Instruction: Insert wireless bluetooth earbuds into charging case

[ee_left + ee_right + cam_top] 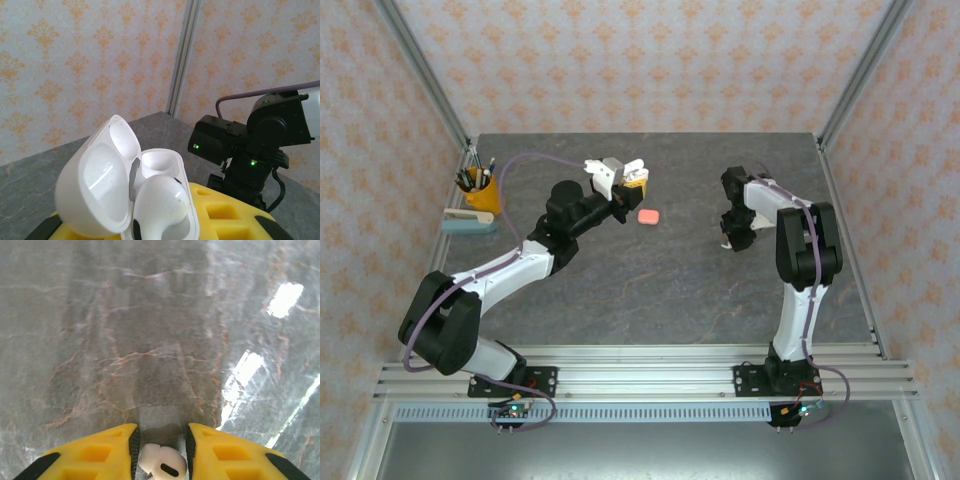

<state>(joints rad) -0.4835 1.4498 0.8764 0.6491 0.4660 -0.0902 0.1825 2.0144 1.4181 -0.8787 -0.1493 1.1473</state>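
Observation:
My left gripper (622,181) is raised over the back middle of the table, shut on an open white charging case (612,172). In the left wrist view the case's lid (95,190) stands open to the left. One white earbud (162,200) sits in the near slot and the far slot (159,165) is bare; a yellow finger (235,215) shows beneath. My right gripper (730,240) points down at the table on the right. Its yellow fingers (100,455) press on either side of a second white earbud (162,462) just above the table. The coral-pink earbuds are out of view.
A closed coral-pink case (648,215) lies on the grey marbled table (650,290) between the two grippers. A yellow pen cup (483,190) and a teal-and-white block (470,220) stand at the back left. The right arm (260,140) shows beyond the white case.

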